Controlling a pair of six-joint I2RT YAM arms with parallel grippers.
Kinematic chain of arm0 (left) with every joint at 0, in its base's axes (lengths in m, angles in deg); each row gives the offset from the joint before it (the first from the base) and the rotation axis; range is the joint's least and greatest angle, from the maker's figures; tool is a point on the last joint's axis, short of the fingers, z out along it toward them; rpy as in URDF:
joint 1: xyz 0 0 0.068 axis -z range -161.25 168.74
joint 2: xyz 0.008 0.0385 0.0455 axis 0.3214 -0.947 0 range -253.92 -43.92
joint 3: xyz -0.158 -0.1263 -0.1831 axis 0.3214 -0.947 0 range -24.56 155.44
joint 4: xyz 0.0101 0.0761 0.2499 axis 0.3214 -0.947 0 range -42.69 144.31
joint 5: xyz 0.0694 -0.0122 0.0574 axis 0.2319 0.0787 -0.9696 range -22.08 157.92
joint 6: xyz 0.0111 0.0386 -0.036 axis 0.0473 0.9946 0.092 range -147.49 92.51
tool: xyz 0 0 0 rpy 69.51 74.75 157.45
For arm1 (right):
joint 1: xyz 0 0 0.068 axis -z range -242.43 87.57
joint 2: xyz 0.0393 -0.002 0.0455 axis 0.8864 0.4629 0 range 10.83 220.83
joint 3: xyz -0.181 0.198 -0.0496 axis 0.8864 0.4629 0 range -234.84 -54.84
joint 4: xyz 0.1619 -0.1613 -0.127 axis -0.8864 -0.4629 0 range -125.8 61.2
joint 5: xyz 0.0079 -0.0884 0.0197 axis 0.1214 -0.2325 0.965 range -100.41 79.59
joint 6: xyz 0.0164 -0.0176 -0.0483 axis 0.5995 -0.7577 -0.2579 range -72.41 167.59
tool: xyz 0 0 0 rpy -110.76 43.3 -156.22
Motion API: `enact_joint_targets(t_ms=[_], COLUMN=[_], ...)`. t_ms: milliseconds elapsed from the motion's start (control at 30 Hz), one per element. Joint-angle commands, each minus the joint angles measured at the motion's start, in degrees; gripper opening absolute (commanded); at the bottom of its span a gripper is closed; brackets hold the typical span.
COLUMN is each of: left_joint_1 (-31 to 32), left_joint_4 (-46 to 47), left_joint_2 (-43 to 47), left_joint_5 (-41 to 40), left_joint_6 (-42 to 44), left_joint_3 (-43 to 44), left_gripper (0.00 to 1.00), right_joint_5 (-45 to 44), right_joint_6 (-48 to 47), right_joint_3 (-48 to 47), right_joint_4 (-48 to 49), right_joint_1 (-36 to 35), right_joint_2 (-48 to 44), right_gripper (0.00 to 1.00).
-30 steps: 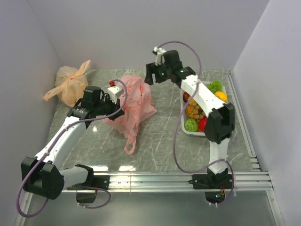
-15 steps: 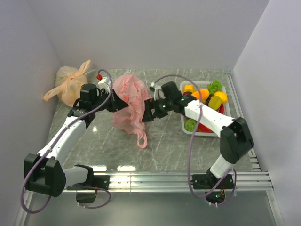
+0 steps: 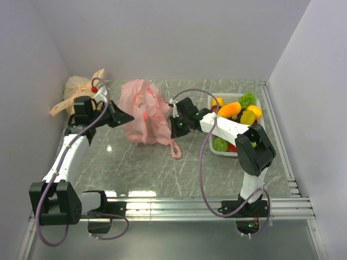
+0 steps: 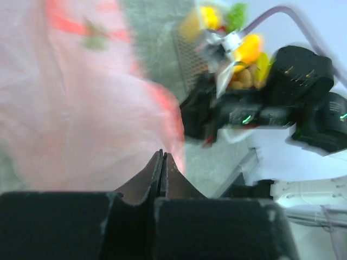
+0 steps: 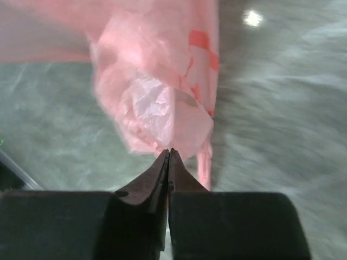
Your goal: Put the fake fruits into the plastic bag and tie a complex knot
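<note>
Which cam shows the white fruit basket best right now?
Top external: nearly the whole white basket shows, the right arm crossing it. Left wrist catches only a blurred corner behind that arm; right wrist shows none of it.

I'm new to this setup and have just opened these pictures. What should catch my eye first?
The pink plastic bag stands out at the centre of the scene, pinched by the right gripper, with the left gripper shut on nothing in front of it. To the right, a white basket holds bright fake fruits. A pale orange knotted bag sits in the far left corner.
</note>
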Motion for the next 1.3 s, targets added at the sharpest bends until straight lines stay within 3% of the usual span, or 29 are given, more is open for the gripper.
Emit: enact_joint_targets(t_ms=[0,100,200,300,333,400,433,467,533,567,633,700,733,833,933,1100,1200,1267], left_joint_1=[-6.0,-9.3,-9.8,-9.5,-8.8,-3.9,-1.2,5.2,11.2,15.5,18.2,20.1,20.5,22.8,23.6,24.2,24.1,23.9], left_joint_4=[-16.6,-28.5,-34.0,-31.5,-29.3,-25.4,-23.5,-19.5,-16.9,-15.8,-15.4,-13.6,-12.7,-10.6,-8.5,-5.5,-4.4,-4.2], left_joint_2=[3.1,2.8,3.1,4.4,5.0,6.1,7.8,8.6,9.7,9.4,7.4,5.9,5.0,2.1,-0.1,-4.6,-7.9,-9.5], left_joint_5=[5.1,6.6,7.8,8.5,7.0,2.3,-4.9,-10.2,-17.6,-24.2,-29.4,-33.2,-34.2,-38.8,-41.9,-41.9,-43.1,-42.9], left_joint_6=[17.2,30.2,37.6,36.5,36.0,32.8,32.0,31.5,31.7,31.7,31.1,30.6,30.3,29.8,29.7,28.8,27.0,25.4], left_joint_3=[6.3,8.9,8.8,6.9,6.8,6.3,6.0,5.2,4.5,4.1,4.0,3.5,3.3,2.6,1.8,0.6,0.2,0.4], left_gripper=[0.0,0.0,0.0,0.0,0.1,0.36,0.56,0.64,0.76,0.79,0.84,0.87,0.9,0.93,0.94,0.96,0.91,0.83], right_joint_5=[-10.7,-13.0,-14.3,-8.1,-3.0,-1.2,0.5,2.5,4.3,6.3,8.6,10.2,9.4,2.5,-4.8,-3.0,-1.2,0.3], right_joint_6=[-3.2,-6.4,-11.2,-13.2,-13.7,-13.1,-13.4,-13.1,-12.4,-12.2,-12.5,-12.4,-11.7,-8.7,-5.1,0.0,2.2,3.6], right_joint_3=[0.1,0.3,0.0,-1.3,-3.1,-3.7,-3.6,-3.4,-2.7,-2.3,-2.3,-2.9,-3.4,-1.8,-1.8,-6.0,-5.7,-4.7], right_joint_4=[-2.7,-2.9,-2.5,-3.1,-4.0,-5.8,-6.2,-7.0,-7.9,-8.2,-9.3,-10.7,-10.7,-6.0,-1.4,-1.0,1.0,3.3], right_joint_1=[5.0,7.6,8.1,7.9,7.2,5.7,4.5,3.9,2.7,1.8,0.7,0.2,0.3,0.4,0.5,0.3,0.1,-0.3], right_joint_2=[-1.5,-3.4,-6.1,-8.3,-8.3,-8.5,-8.6,-8.7,-8.6,-8.9,-8.8,-8.7,-8.9,-11.7,-12.8,-4.4,0.8,2.9], right_gripper=[0.0,0.0,0.0,0.0,0.0,0.0,0.0,0.0,0.0,0.0,0.0,0.18,0.55,0.81,0.87,0.9,0.9,0.9])
